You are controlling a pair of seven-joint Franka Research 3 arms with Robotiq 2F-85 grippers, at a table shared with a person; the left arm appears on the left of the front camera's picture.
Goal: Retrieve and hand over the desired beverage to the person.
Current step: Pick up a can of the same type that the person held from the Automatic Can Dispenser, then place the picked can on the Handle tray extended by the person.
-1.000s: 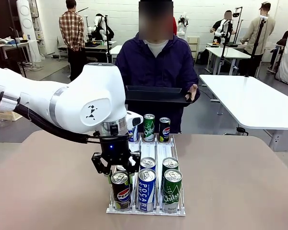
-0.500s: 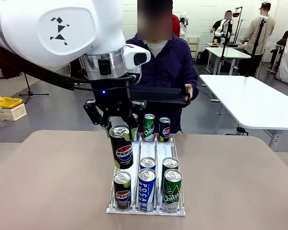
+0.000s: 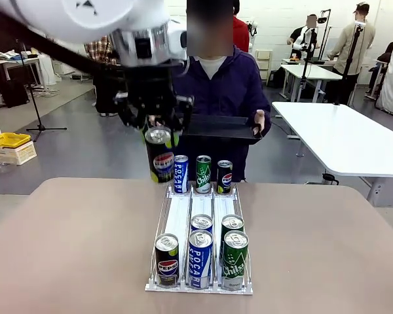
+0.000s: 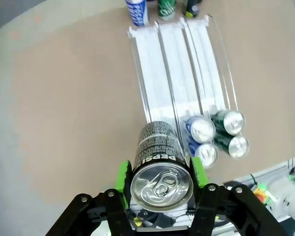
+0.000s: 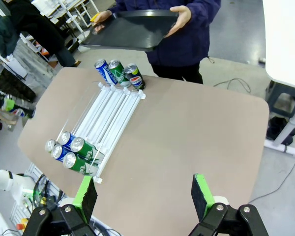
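Black Pepsi can hangs in the air in the left gripper, clear of the worktop and above the far end of the clear rack; the step in hand reads as the carry toward the person, pick done, handover not yet done. The person stands at the far side holding a black tray level in both hands; one hand shows on its right edge in the front view. The can sits in front of the tray's left part there, probably short of it; depth is hard to judge from this angle.

The next move calls for going forward over the tray, coming down until the can's base meets it upright, then letting go; released high or tilted, the can could tip over.

The left gripper is clamped on the can near its top rim; its wrist view shows the green pads pressed on either side, can upright, lid toward the camera. The right gripper stands wide apart, holding nothing, touching nothing, high over the worktop.

Other cans stand in the rack: three at the near end with two behind them, three at the far end.
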